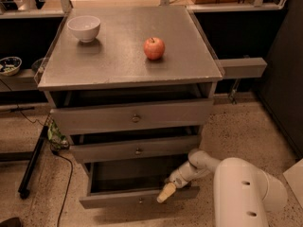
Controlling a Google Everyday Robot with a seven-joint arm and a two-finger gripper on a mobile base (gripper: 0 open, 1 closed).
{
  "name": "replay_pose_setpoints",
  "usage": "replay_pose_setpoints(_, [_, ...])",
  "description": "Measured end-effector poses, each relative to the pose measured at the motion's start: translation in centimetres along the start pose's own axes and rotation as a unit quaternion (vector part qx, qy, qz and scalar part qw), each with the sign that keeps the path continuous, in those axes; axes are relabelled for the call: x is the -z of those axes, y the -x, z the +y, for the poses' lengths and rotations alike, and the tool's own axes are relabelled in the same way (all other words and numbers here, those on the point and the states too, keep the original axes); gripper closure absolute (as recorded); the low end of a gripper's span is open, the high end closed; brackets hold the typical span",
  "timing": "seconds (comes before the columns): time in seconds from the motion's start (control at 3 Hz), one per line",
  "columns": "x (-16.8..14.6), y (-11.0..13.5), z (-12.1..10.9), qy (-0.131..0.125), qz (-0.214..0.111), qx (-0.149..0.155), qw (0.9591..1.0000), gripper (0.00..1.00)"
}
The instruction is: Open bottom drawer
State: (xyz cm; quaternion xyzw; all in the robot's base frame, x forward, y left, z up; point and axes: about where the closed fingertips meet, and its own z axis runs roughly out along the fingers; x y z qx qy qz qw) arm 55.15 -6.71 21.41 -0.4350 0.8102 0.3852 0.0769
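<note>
Far up and to the left of the gripper [166, 192], a small patterned bowl [9, 65] sits on a low side shelf. Lower down, still to the gripper's left, a black stand leg [31, 164] slants across the speckled floor [236, 131]. A small green object [57, 136] lies just beside the left corner of the grey cabinet [118, 65].

On the cabinet top, high above the gripper and to its left, stands a white bowl [84, 28]. A red apple [154, 48] rests almost straight above the gripper, well apart from the bowl.

Below the top are three grey drawers, each with a small round knob. The top drawer [135, 118] and the middle drawer [137, 150] are each slightly out. The bottom drawer [118, 200] is directly at the gripper and stands open the furthest, with its dark inside showing.

The gripper's tan tip is at the upper edge of the bottom drawer's front, right of the knob. Whether the gripper is open or closed cannot be told. To its right, the white arm [241, 193] fills the lower right corner.
</note>
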Motion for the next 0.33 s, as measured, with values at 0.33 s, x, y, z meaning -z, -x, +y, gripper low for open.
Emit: replay_pose_setpoints(0.33, [0.00,0.00,0.00,0.000,0.000,0.000,1.0000,0.00])
